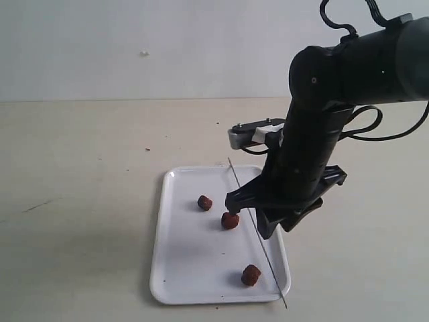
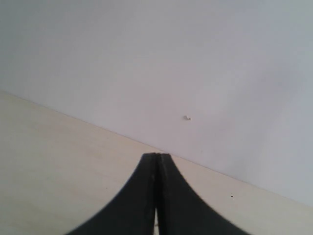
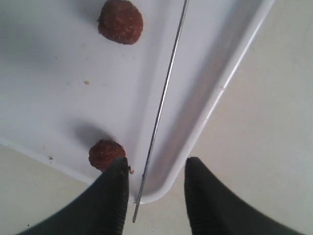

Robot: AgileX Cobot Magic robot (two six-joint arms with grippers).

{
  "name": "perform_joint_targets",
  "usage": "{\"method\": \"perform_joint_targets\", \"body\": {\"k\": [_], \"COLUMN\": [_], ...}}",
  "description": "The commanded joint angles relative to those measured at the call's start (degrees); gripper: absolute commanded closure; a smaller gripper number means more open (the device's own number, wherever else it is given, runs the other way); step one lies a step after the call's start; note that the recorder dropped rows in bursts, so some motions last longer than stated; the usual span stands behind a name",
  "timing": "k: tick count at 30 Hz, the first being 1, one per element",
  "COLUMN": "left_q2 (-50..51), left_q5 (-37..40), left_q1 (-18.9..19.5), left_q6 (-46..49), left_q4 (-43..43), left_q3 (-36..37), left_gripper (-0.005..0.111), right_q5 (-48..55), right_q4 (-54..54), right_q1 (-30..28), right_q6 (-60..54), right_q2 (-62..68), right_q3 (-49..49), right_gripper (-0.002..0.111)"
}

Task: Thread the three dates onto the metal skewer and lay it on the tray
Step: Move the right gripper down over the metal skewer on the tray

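Right arm point(image 1: 305, 154) hides metal skewer point(image 1: 271, 268) mid-length near tray point(image 1: 191, 261) right edge. Right wrist view: skewer cut by picture edge; date point(image 3: 103, 153) partly behind finger point(image 3: 115, 196).

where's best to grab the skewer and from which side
Probably the stretch of skewer inside the tray rim, from straight above, fingers either side: the rod lies flat on the tray. The open right hand straddles it.
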Motion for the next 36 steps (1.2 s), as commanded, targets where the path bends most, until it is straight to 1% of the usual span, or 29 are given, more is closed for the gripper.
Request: {"method": "perform_joint_targets", "body": {"k": [1, 9, 15, 19, 22, 28, 36], "left_q2": [-0.3, -0.3, -0.3, -0.3, -0.3, -0.3, -0.3], "left_q5": [-0.2, -0.2, -0.2, -0.2, -0.2, -0.2, -0.2], "left_q1": [0.2, 0.2, 0.2, 0.2, 0.2, 0.2, 0.2], "left_q6": [-0.4, -0.4, -0.4, -0.4, -0.4, -0.4, -0.4], "left_q4": [0.1, 0.1, 0.1, 0.1, 0.1, 0.1, 0.1], "left_q3": [0.0, 0.0, 0.0, 0.0, 0.0, 0.0, 0.0], "left_gripper": [0.107, 0.107, 0.107, 0.107, 0.107, 0.107, 0.107], "right_q5": [-1.5, -2.9, -6.5, -9.2, -8.9, -4.5, -5.6], "right_q4": [-0.1, -0.2, -6.5, -6.5, -6.5, -6.6, -6.5], "right_q1": [0.2, 0.2, 3.3, 3.9, 3.9, 3.9, 3.9], "right_q6": [0.6, 1.8, 4.3, 4.8, 5.0, 7.6, 7.9], "right_q2": [0.0, 0.0, 0.2, 0.2, 0.2, 3.1, 5.5], "right_q3": [-0.4, -0.4, -0.4, -0.4, -0.4, -0.4, -0.4], "right_gripper": [0.069, 0.069, 0.069, 0.069, 0.069, 0.069, 0.069]}}
